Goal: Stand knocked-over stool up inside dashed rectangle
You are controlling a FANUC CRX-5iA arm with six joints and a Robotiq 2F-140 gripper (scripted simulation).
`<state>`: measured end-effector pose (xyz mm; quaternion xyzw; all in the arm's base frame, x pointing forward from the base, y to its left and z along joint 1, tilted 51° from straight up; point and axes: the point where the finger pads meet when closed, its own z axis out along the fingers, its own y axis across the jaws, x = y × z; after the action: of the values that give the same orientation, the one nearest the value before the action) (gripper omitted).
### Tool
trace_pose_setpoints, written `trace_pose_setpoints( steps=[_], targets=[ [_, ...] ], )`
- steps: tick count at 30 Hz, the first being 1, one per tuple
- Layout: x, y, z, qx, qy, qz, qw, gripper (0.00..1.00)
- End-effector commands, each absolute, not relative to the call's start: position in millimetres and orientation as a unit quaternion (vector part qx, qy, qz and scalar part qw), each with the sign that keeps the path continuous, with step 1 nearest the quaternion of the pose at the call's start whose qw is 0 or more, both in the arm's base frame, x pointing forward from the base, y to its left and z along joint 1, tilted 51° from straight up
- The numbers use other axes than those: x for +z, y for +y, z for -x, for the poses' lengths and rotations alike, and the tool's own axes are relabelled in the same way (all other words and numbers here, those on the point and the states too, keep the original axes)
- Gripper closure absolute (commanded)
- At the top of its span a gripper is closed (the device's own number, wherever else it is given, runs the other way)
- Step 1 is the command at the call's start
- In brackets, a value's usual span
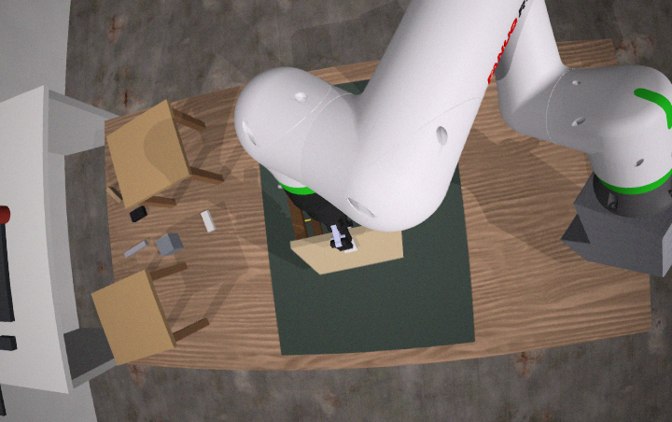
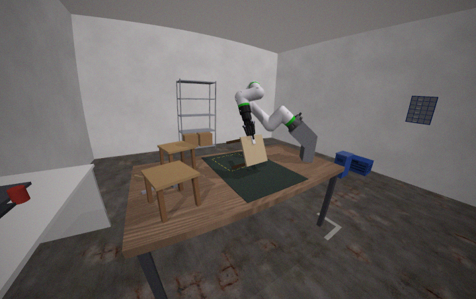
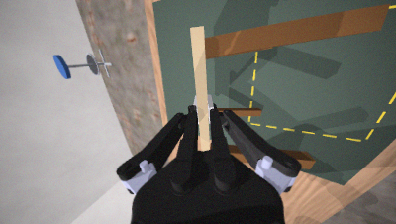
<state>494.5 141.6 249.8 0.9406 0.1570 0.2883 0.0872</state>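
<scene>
The stool has a pale square seat point(image 1: 381, 250) point(image 2: 255, 154) point(image 3: 198, 59) and brown legs point(image 1: 298, 219) point(image 2: 233, 141) point(image 3: 297, 32). It is tilted between lying on its side and upright, with the seat's top face turned partly up and the legs pointing toward the dashed rectangle. My gripper point(image 1: 343, 242) point(image 2: 253, 139) point(image 3: 203, 101) is shut on the seat's edge. The seat seems raised a little off the mat. The yellow dashed rectangle point(image 2: 231, 170) point(image 3: 308, 132) lies on the dark green mat point(image 1: 381, 314) point(image 2: 266, 185); my arm hides most of it in the top view.
Two upright stools point(image 1: 145, 151) point(image 1: 132, 316) stand at the table's far end from my base. Between them lie a grey block point(image 1: 169, 244), a white piece point(image 1: 207, 220), a black piece point(image 1: 138, 214) and a grey bar point(image 1: 136, 248). A white counter point(image 1: 30, 183) stands beyond that end.
</scene>
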Motion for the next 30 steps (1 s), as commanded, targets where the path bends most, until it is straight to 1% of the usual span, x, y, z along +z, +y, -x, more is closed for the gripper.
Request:
trace_pose_setpoints(
  steps=[1, 3, 5, 9, 11, 13, 18, 21, 25, 30],
  targets=[
    [262, 129, -489, 0.275, 0.168, -0.945, 0.052, 0.9],
    [264, 129, -489, 0.273, 0.175, -0.945, 0.03, 0.9],
    [285, 110, -484, 0.272, 0.176, -0.946, 0.025, 0.9],
    [287, 107, -483, 0.262, 0.19, -0.946, -0.023, 0.9],
    [287, 107, -483, 0.262, 0.19, -0.946, -0.023, 0.9],
    [305, 89, -481, 0.262, 0.192, -0.945, -0.029, 0.9],
    [310, 82, -480, 0.25, 0.207, -0.942, -0.086, 0.9],
    [327, 59, -479, 0.246, 0.209, -0.942, -0.096, 0.9],
    [330, 56, -480, 0.237, 0.222, -0.935, -0.143, 0.9],
    [344, 31, -481, 0.234, 0.224, -0.934, -0.153, 0.9]
  ],
)
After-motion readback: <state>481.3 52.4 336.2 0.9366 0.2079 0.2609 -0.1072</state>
